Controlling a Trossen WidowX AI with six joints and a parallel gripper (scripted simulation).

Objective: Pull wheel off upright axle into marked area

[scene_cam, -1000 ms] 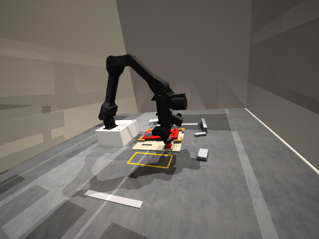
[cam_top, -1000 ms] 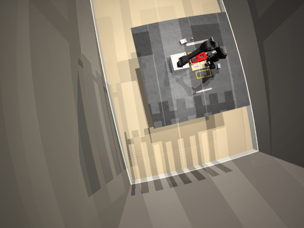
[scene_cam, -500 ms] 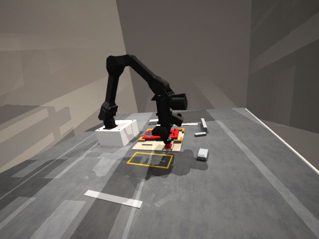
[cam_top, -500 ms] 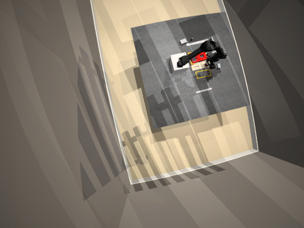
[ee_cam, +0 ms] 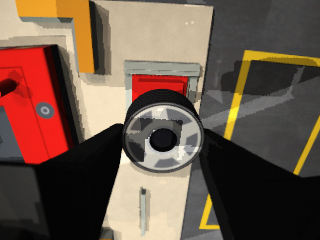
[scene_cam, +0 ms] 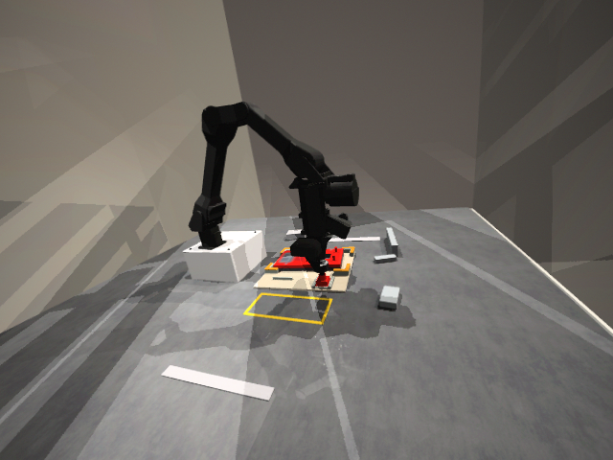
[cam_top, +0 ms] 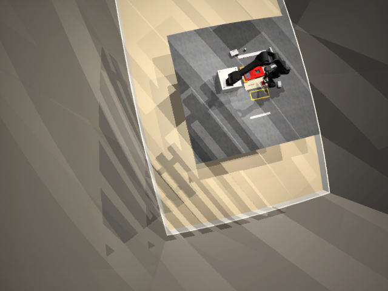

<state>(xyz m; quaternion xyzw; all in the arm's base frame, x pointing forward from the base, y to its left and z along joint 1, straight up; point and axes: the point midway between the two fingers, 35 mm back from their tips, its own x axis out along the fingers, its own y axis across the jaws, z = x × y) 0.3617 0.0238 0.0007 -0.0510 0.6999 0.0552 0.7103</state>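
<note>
The jaws (scene_cam: 323, 269) are clamping the wheel (ee_cam: 134, 150) by its sides, above the beige board (scene_cam: 269, 284) (ee_cam: 200, 30). A red block (scene_cam: 323, 281) (ee_cam: 160, 84) is sitting just beside it in the wrist view. Farther out, the yellow outline (cam_top: 259, 99) (scene_cam: 286, 320) (ee_cam: 229, 127) is marking the table (cam_top: 219, 131) (scene_cam: 420, 386), outside the board.

My wheel (ee_cam: 163, 137) hides part of the red block (ee_cam: 160, 85) behind it in the wrist view. That picture's edge cuts off the red panel (ee_cam: 37, 100) and the orange bracket (ee_cam: 86, 40). From the top, my fingertips are too small to make out.
</note>
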